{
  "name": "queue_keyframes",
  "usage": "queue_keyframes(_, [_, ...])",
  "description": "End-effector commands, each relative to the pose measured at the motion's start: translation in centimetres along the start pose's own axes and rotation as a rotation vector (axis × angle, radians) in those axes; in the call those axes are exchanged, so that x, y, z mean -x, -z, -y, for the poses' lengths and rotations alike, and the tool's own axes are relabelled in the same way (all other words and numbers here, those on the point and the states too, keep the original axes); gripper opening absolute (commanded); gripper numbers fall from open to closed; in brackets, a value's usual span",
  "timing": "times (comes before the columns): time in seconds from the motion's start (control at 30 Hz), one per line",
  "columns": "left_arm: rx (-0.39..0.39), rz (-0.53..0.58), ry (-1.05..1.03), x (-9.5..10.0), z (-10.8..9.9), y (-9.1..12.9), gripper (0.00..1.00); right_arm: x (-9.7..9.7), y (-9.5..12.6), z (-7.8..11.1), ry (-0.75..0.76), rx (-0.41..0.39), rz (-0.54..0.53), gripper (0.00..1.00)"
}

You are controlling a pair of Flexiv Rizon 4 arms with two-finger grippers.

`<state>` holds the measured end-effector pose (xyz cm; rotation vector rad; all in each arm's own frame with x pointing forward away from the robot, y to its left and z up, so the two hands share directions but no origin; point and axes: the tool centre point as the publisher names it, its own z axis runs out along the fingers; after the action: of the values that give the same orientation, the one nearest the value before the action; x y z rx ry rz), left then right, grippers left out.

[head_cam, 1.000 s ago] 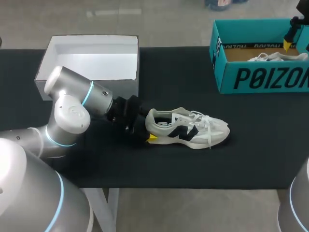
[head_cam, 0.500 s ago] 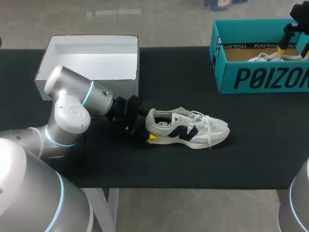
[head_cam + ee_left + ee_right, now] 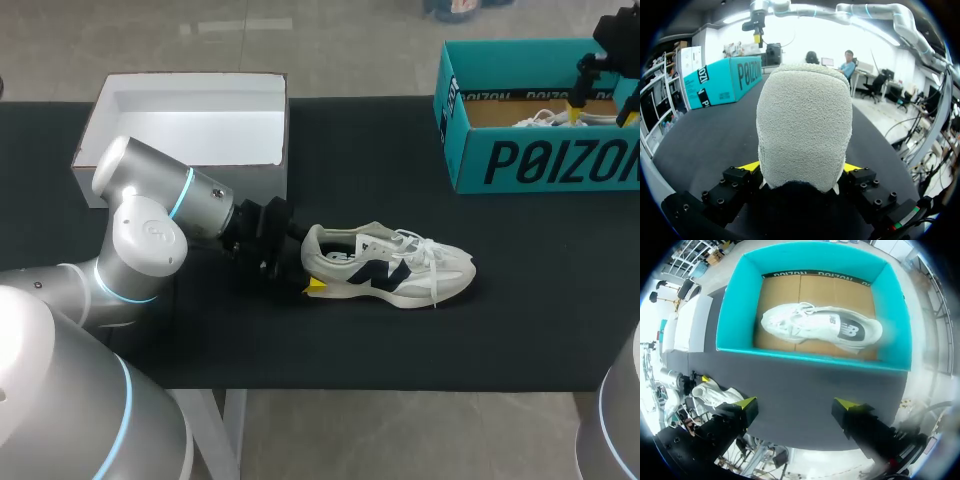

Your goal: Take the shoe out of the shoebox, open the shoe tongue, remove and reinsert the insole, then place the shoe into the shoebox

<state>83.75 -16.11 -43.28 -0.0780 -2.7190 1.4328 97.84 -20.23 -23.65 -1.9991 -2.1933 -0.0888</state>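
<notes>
Head view, right arm: over the last second the right gripper (image 3: 600,98) has moved sideways over the teal shoebox (image 3: 540,160). One yellow tip showed before; now both show.
Right gripper state: its fingers are spread wide apart and hold nothing. It hovers above the open shoebox.
Second shoe (image 3: 820,327): it stands on its sole on the shoebox's cardboard floor, ahead of the right gripper's spread fingers and untouched.
Left gripper (image 3: 802,170): it has not moved in that second. It is clamped on the heel of the shoe (image 3: 390,265), with a yellow tip pressed against each side of the heel.
Shoe position: it stands on its sole on the black table (image 3: 400,340), outside the shoebox and well apart from it. The toe points away from the left gripper and the laces are loose.
White box (image 3: 190,120): it sits open beside the left arm, unchanged.
Meaning for the task: the shoe on the table looks steadied at the heel, ready for tongue and insole work. The right arm seems to be moving away from the shoebox toward that shoe, so the tongue is probably not yet opened.
</notes>
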Motion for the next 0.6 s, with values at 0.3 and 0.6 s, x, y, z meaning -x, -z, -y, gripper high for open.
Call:
queue_keyframes(0.3, [0.0,-0.001,-0.001,0.1,-0.2,-0.3,0.0,-8.8,-2.0,6.9,-0.163,0.092,0.046,1.0])
queue_keyframes(0.6, [0.0,-0.001,-0.001,0.1,-0.2,-0.3,0.0,-15.9,-6.6,11.0,0.005,0.075,0.103,1.0])
